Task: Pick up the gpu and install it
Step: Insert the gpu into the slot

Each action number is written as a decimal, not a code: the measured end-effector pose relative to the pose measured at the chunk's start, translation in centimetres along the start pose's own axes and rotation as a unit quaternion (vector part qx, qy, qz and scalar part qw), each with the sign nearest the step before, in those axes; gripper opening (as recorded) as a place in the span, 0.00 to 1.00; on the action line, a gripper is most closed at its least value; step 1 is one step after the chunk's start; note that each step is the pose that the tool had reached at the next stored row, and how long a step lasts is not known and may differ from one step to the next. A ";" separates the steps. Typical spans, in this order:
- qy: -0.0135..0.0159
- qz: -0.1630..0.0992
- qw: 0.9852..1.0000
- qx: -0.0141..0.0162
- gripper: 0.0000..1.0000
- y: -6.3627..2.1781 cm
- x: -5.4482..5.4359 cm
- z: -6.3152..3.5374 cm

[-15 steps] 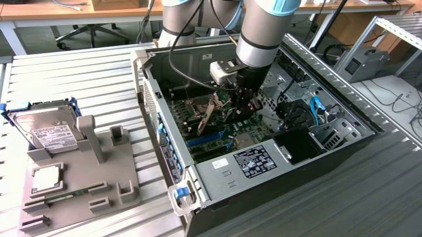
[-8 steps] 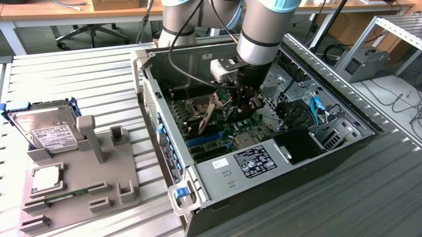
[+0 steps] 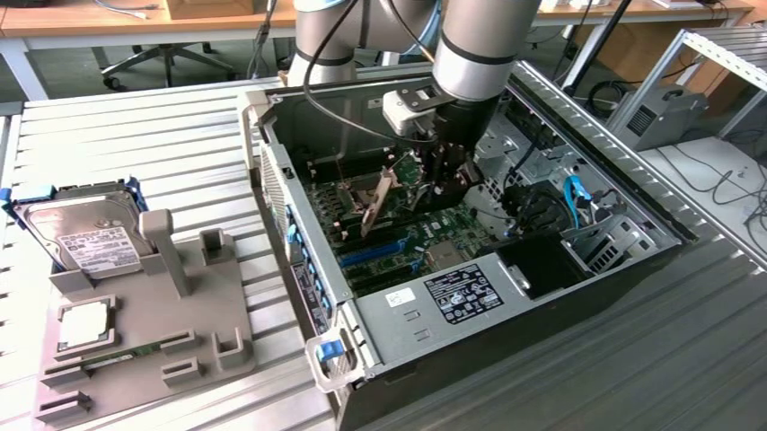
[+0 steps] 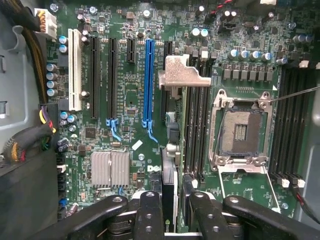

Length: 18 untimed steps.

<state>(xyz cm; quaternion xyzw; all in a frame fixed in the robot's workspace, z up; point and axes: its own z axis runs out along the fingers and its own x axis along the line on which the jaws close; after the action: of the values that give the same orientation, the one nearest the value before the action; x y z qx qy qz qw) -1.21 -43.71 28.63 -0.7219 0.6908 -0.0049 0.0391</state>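
We see the gripper (image 4: 172, 212) inside the open computer case (image 3: 276, 171), its black fingers (image 4: 150, 210) closed on the gpu (image 4: 175, 145), which it holds edge-on directly below itself. In the wrist view the card's thin edge runs straight away from the fingertips, its long axis ending at the silver metal end bracket (image 4: 182, 75); that axis lies parallel to the motherboard's (image 4: 125, 115) expansion slots. Just beside the card stands the long blue slot (image 4: 148, 82), with black slots (image 4: 112, 80) and a white slot (image 4: 75, 70) farther off on the same side; on the other side sits the bare CPU socket (image 4: 240, 131), with memory slots (image 4: 290, 125) beyond it. Whether the card's lower edge already touches a slot we cannot tell. In the exterior view the single arm (image 3: 480, 45) reaches down from above into the case, and the gpu (image 3: 377, 202) hangs tilted under the gripper (image 3: 446, 171), above the green board and near the case's middle. Towards the exterior view's left, well apart from the case, a grey holder tray (image 3: 156, 332) rests on the slatted table (image 3: 156, 144), carrying a silver hard drive (image 3: 84, 233) with a white label.
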 end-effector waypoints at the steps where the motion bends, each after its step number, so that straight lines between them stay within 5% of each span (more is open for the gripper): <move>1: 0.000 0.000 1.000 0.000 0.26 0.00 0.0 0.00; 5: 0.000 0.000 1.000 0.001 0.26 0.01 0.0 -0.02; 6: 0.000 0.000 1.000 0.004 0.26 0.02 0.0 -0.01; 9: 0.001 -0.001 1.000 0.021 0.26 0.01 0.0 0.01; 12: 0.002 -0.002 0.999 0.044 0.26 0.02 0.0 0.03; 15: 0.003 -0.003 0.998 0.063 0.26 0.02 0.0 0.04; 17: 0.003 -0.004 0.997 0.072 0.26 0.02 0.0 0.05; 18: 0.003 -0.004 0.997 0.072 0.26 0.02 0.0 0.06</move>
<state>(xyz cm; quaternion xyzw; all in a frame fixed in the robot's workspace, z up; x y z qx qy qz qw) -1.23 -43.71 28.57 -0.7197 0.6862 -0.0573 0.0892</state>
